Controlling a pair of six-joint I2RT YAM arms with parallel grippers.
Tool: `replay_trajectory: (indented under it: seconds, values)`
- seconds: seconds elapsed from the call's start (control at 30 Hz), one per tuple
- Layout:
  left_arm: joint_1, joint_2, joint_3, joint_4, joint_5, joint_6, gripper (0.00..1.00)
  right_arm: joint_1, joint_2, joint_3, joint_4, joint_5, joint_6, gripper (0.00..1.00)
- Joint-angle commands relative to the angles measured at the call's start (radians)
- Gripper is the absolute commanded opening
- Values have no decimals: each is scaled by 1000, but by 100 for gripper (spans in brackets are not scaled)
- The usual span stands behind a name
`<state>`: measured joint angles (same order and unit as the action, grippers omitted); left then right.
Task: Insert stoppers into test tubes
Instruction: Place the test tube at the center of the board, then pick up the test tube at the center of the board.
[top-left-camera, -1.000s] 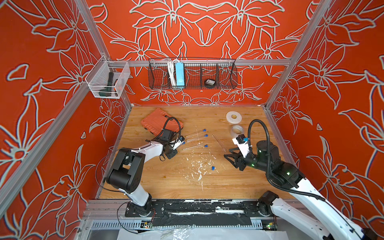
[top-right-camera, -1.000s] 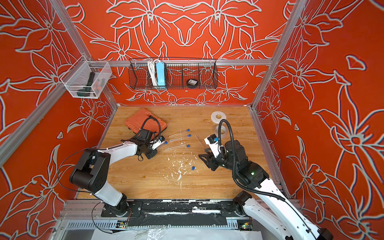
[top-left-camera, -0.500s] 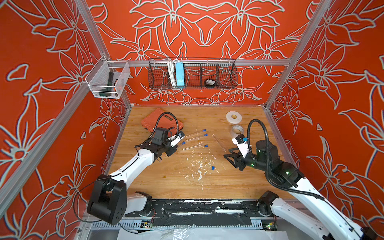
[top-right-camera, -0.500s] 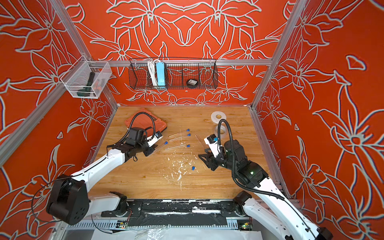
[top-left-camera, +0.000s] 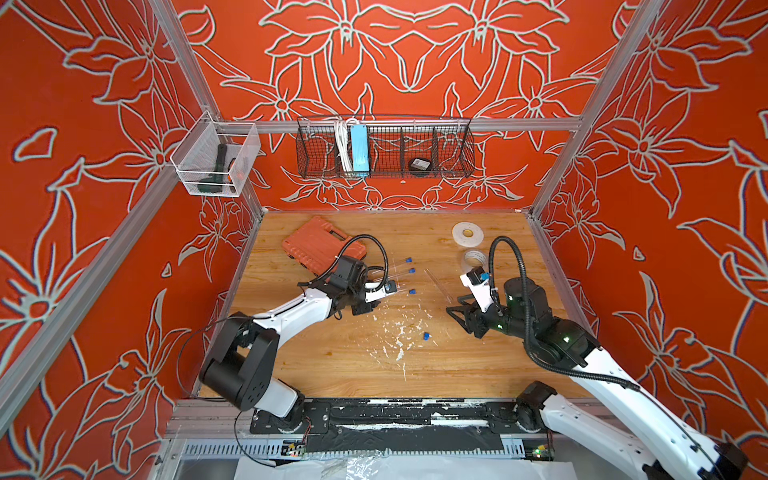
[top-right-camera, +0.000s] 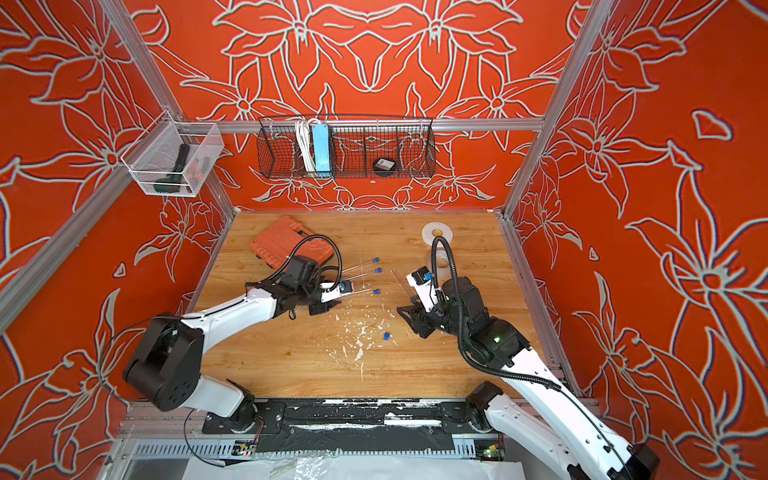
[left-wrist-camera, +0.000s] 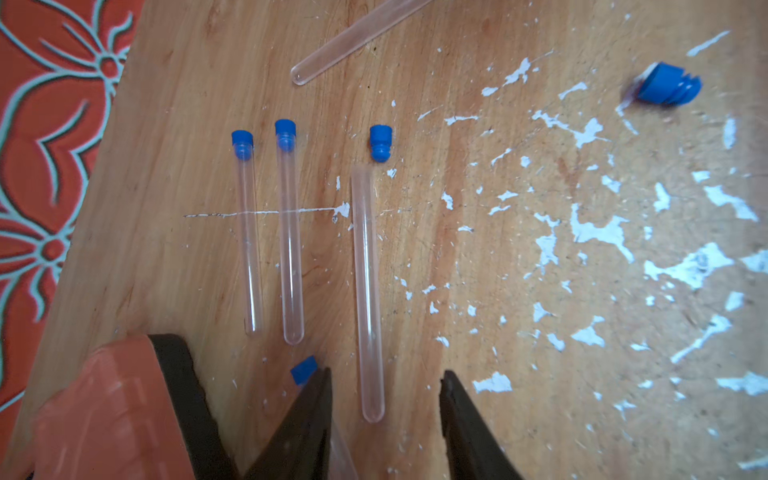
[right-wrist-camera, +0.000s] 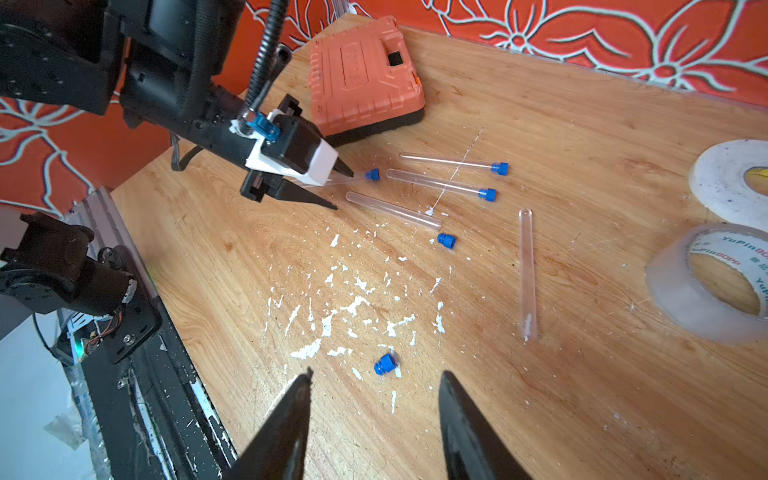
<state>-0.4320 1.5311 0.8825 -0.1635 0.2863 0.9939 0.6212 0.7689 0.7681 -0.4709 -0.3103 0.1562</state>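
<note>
In both top views a flat orange plastic tool case (top-left-camera: 324, 245) lies at the upper left of the wooden tabletop (top-left-camera: 332, 365). Just right of it the left gripper (left-wrist-camera: 385, 372) hangs low, jaws parted and clamping nothing. A clear slender stoppered tube (right-wrist-camera: 332, 180) lies beside one finger. Next come two more capped tubes (left-wrist-camera: 289, 232), then an open tube (left-wrist-camera: 366, 291) with its rounded end between the parted jaws and a small blue plug-shaped loose stopper (left-wrist-camera: 380, 142) just off its mouth. Lower, among white flecks (top-left-camera: 399, 353), sits a second loose stopper (top-left-camera: 426, 335), and right of centre a bare tube (right-wrist-camera: 527, 270). The right gripper (right-wrist-camera: 377, 372), jaws apart and empty, points at that second stopper. Two tape rolls (top-left-camera: 459, 237) sit upper right.

The tubes look light, stiff, slick and prone to roll, and probably crack under a hard pinch, so clamp gently across mid-length. The stoppers look soft and are best held by the wide cap, ribbed end free
</note>
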Motion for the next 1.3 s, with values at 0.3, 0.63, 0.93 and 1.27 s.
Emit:
replay_trajectory:
  seconds: [0.3, 0.63, 0.93, 1.27]
  values:
    - [-31, 250, 229, -160, -94, -45, 42, -5, -14, -23, 21, -31, 9, 51]
    - [-40, 377, 347, -245, -120, -80, 39, -5, -10, -36, 31, -46, 13, 50]
    - [-44, 449, 416, -341, -143, -98, 29, -5, -6, -35, 33, -56, 11, 50]
    - [-45, 482, 447, -399, -145, -124, 14, -5, -11, -33, 25, -55, 10, 49]
